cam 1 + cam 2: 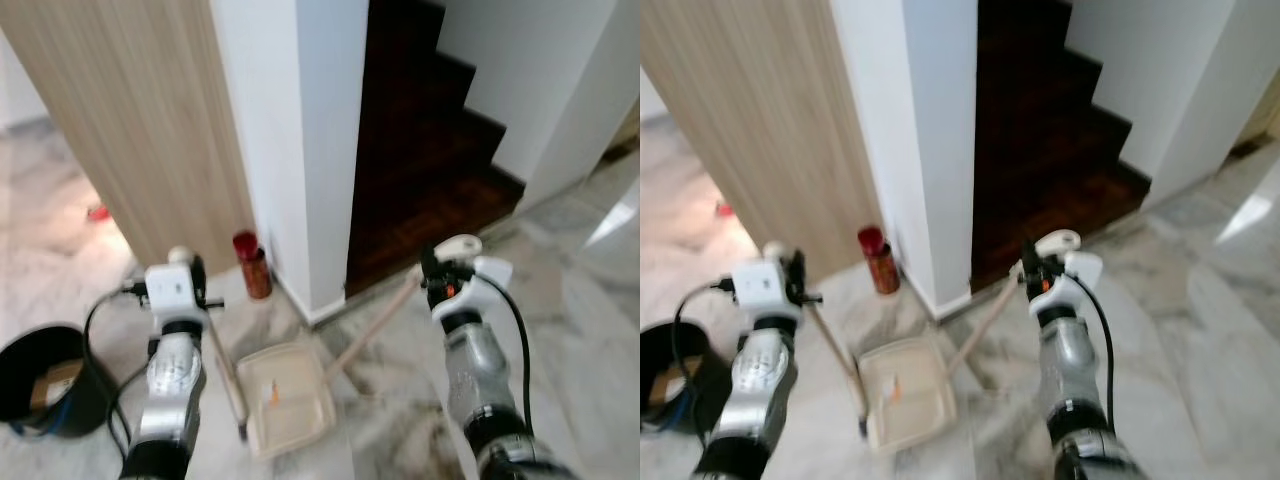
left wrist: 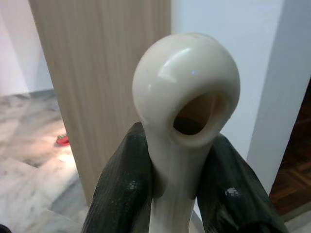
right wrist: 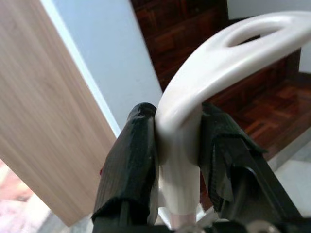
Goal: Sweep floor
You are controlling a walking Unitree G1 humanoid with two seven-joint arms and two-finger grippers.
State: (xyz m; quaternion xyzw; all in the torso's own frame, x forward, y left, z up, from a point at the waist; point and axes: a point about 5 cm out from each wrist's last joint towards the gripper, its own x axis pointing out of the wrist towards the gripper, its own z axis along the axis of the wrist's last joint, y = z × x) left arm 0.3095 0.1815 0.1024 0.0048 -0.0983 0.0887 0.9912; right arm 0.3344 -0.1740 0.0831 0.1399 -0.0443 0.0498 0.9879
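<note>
The marble floor point(image 1: 590, 330) spread before a wood panel point(image 1: 150, 120), a white pillar point(image 1: 300, 130) and dark wooden stairs point(image 1: 420, 160) rising behind it. A black bin point(image 1: 45, 385) stood at the floor's left edge, beside the left arm. The beige dustpan point(image 1: 290, 400) lay flat on the floor between the two arms, just in front of the pillar's foot, its long handle point(image 1: 225, 370) rising toward the right arm. The broom stick point(image 1: 375, 325) slanted from the dustpan's left side up to the left arm. A red can point(image 1: 252, 265) stood against the base of the panel, near the pillar. A small red thing point(image 1: 97, 212) lay farther off on the floor, left of the panel.

The left gripper point(image 2: 175, 194) was clamped on the broom stick just below its rounded, holed knob point(image 2: 187, 82). The right gripper point(image 3: 177, 160) was clamped on the dustpan handle point(image 3: 233, 53), under its looped end.
</note>
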